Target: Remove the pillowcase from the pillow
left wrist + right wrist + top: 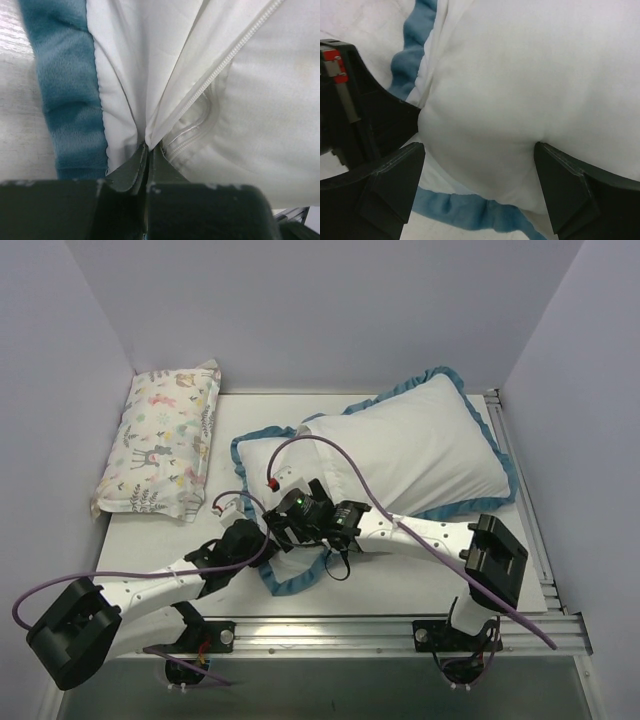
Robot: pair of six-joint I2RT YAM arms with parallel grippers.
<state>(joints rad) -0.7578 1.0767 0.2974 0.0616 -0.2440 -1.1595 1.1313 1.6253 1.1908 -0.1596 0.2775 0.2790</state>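
White tabletop (420,590) fills the view. Close to its near edge, left of centre, my left gripper (147,155) pinches white pillowcase (70,100) fabric beside a zipper (215,75). My right gripper (479,150), just beside it, stands spread around a pillow (520,100) bulge. From both, the pillow's long axis runs toward the far right corner.

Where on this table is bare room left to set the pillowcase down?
Bare: the far strip between printed pillow and pillowcase, and the near strip between right arm and rail. Crowded: centre, where left hand pinches pillowcase, right hand straddles pillow.
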